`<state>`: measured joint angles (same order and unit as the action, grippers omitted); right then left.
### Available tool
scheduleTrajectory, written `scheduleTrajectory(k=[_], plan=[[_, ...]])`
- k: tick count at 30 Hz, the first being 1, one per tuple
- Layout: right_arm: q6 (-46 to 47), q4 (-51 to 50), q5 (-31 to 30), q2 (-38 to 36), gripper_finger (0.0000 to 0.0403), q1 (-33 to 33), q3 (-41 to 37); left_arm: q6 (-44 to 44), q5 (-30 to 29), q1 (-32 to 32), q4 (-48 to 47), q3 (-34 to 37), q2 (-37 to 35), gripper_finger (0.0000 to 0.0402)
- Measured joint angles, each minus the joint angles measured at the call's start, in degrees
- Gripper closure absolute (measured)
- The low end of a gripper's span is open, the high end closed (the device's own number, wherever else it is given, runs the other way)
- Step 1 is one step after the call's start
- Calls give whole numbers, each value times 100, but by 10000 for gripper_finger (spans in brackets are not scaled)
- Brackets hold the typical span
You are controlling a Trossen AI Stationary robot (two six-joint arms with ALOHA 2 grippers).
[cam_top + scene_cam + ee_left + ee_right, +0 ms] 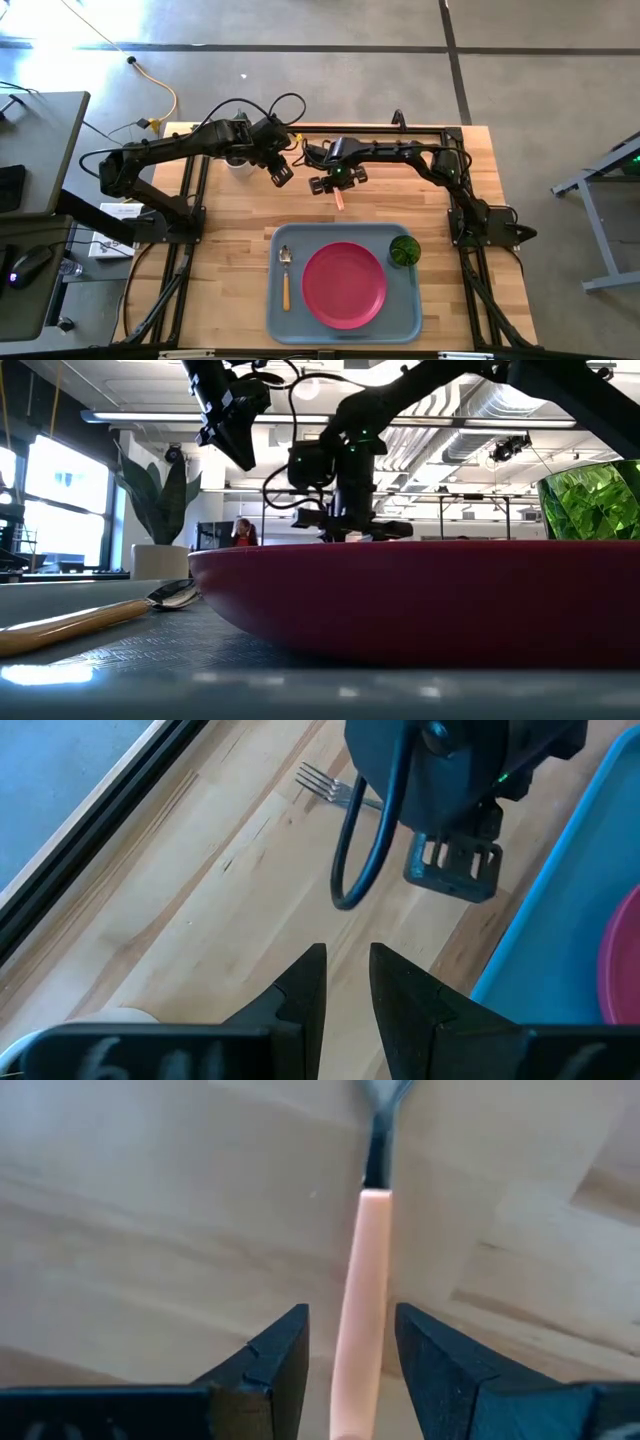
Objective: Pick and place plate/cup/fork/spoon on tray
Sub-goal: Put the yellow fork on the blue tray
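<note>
The right wrist view shows the fork (362,1310) lying on bare wood between the right gripper (350,1342)'s 2 parted fingers, neither touching its orange handle. From above, the blue-grey tray (400,305) sits at the table's near edge, holding the plate (344,285), the spoon (285,275) on its left and the cup (404,250) at its far right corner. Open wood separates tray and fork. The left gripper (282,176) hovers just left, fingers slightly apart. A white pot (238,164) stands behind.
</note>
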<state>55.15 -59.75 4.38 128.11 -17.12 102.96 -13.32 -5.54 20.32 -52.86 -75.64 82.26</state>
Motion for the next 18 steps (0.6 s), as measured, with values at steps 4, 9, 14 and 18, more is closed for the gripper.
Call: scheduleTrajectory(k=[4,9,14,18], plan=[[16,-36,-255,-7,264,4,0,-2,-2,-1,0,0,0,332],[5,-60,-235,2,264,4,-4,-2,0,1,-1,0,0,332],[18,101,-240,20,263,54,-245,-2,-1,0,0,0,0,332],[3,91,-160,22,263,59,-262,-1,0,-1,0,0,0,332]])
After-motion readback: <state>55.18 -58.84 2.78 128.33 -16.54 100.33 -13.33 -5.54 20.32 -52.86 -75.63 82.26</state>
